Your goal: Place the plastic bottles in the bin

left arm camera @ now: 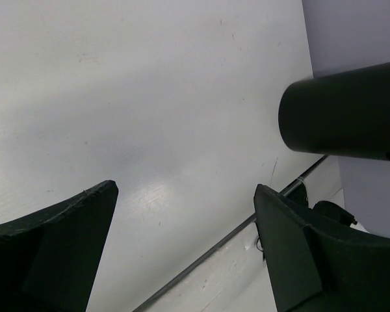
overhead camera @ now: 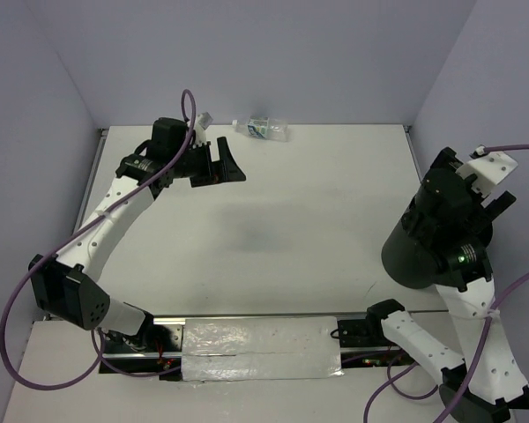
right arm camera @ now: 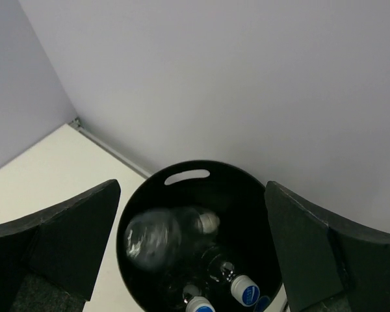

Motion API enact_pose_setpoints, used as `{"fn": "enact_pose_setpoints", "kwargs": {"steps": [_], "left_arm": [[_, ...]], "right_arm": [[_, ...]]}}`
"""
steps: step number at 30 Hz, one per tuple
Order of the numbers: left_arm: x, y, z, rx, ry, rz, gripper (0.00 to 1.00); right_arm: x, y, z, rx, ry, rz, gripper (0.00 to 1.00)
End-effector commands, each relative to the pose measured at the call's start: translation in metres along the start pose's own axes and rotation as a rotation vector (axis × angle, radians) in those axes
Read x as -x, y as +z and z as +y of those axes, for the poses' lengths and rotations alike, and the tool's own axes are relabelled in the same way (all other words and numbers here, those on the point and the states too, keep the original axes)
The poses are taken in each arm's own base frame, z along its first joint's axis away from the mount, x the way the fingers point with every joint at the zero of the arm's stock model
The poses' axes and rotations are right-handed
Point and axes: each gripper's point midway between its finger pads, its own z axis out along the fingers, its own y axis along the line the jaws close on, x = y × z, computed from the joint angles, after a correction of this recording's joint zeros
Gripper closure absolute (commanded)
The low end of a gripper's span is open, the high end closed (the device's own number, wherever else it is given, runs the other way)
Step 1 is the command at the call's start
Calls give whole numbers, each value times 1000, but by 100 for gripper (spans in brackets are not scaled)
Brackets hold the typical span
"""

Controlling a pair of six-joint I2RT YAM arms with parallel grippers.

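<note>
One clear plastic bottle point(overhead camera: 263, 129) with a blue-green and white label lies on the table by the back wall. My left gripper point(overhead camera: 229, 164) hovers a little left of it, open and empty; in the left wrist view point(left arm camera: 185, 190) only table shows between its jaws. The black bin point(overhead camera: 416, 256) stands at the right, mostly under my right arm. My right gripper point(overhead camera: 465, 196) is open above it. In the right wrist view point(right arm camera: 192, 190) a blurred clear bottle point(right arm camera: 153, 237) is inside the bin point(right arm camera: 247, 188), above two bottles with white caps point(right arm camera: 245, 289).
The bin also shows in the left wrist view point(left arm camera: 344, 114). A handle slot point(right arm camera: 186, 175) is cut in the bin's far wall. Walls close the table at the back and both sides. A taped strip point(overhead camera: 263, 350) runs along the near edge between the arm bases.
</note>
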Motion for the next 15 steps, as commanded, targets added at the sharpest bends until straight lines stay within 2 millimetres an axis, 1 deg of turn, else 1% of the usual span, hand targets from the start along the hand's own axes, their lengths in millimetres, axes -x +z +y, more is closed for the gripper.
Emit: {"fn": "enact_pose_setpoints", "kwargs": {"steps": [1,4,5,6,8,12,14,15], "left_arm": [[17,-2,-7,-7,-14,-42,1],[12,0,-4,-5,-22,-28,1],[11,0,-4,-7,-24,-26,1],[8,1,-2,-4,-29,-20,1],[7,1,-3,-8,-32,-20,1],[7,3,-1,-3,-45,-22,1],[8,8,5,31,-69,-21,1],[13,8,5,42,-74,-29,1]], "right_arm": [[-8,2,9,19,-28,25,0],[-13,1,15,56,-35,43,0],[-11,0,16,70,-22,47,0],[-14,1,21,91,-36,61,0],[-15,-1,27,118,-49,84,0],[-21,-5,44,198,-70,141,0],[-20,-11,60,286,-62,177,0],[-17,-13,66,317,-65,197,0]]}}
